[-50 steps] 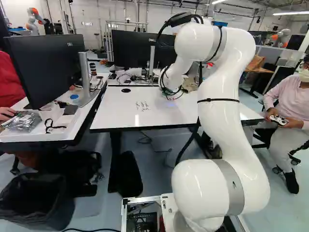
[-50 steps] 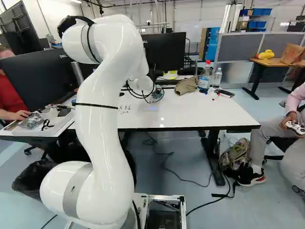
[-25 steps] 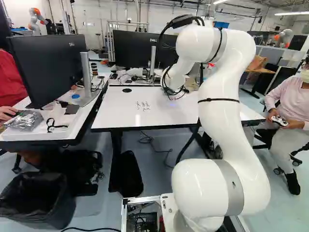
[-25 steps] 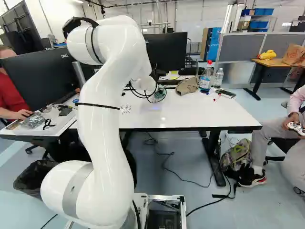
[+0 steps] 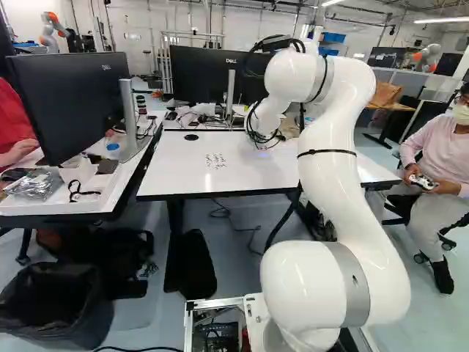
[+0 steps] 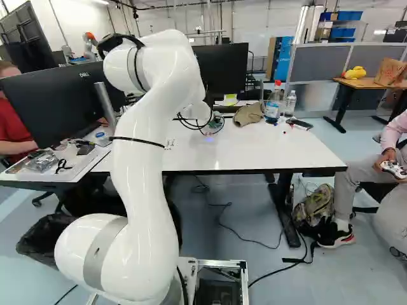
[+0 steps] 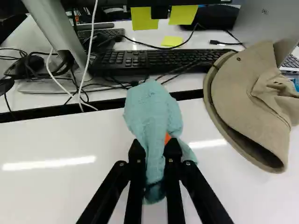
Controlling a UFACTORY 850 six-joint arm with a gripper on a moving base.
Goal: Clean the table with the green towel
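Observation:
The gripper is at the far part of the white table, partly hidden by cables and the wrist. In the wrist view the gripper is shut on the green towel, a pale blue-green cloth bunched between both fingers. Its loose folds spread ahead of the fingertips, and a bit of orange pad shows beside it. How firmly the cloth touches the tabletop, I cannot tell. Small dark marks are written on the tabletop, left of the gripper in the left base view.
A tan hat lies close beside the gripper. Beyond the table's far edge are a keyboard, cables and monitors. Bottles and a phone stand or lie past the hat. Another robot is far back.
The arm's upper part has shifted ahead and a little lower, leftward in the left base view and rightward in the right one. The gripper has moved slightly rightward in the right base view.

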